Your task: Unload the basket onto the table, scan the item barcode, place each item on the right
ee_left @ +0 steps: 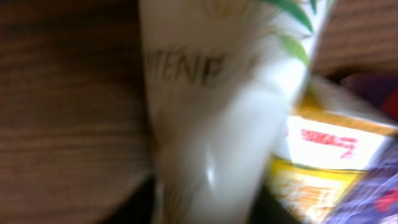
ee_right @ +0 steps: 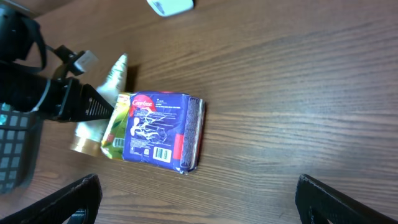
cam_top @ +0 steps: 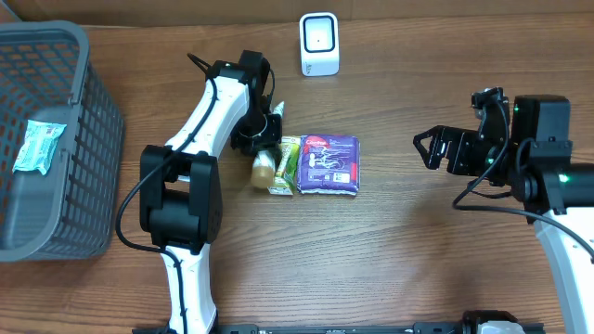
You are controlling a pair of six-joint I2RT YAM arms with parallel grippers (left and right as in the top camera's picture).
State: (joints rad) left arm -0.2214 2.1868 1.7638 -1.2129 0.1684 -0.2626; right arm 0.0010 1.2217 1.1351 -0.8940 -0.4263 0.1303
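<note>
- Three goods lie side by side near the middle of the table, and we take the white tube (cam_top: 264, 167) as the item in hand, since the left gripper (cam_top: 266, 133) sits right over its upper end.
- We judge the step to be the putting-down of the tube. It lies on the wood at about nine o'clock of the table's centre, just beside the green pouch (cam_top: 286, 165) at its three o'clock, with the purple pack (cam_top: 328, 164) beyond that.
- Whether the left fingers are spread or pinched we cannot tell. The left wrist view is filled by the blurred tube and shows no fingertip.
- At three o'clock the right gripper (cam_top: 425, 151) hangs well apart from the goods, jaws spread wide with nothing between them.
- Next, in our judgement, comes the letting go of the tube, left lying beside the pouch. After that comes a move of the left gripper to the basket, where the teal pack lies (we see no barcode on the tube from here).
- Glossy white, the tube has a gold cap at its six o'clock end and a flat crimped end at twelve o'clock. It carries green leaf print and dark lettering, and we expect it to be slick and soft-sided.
</note>
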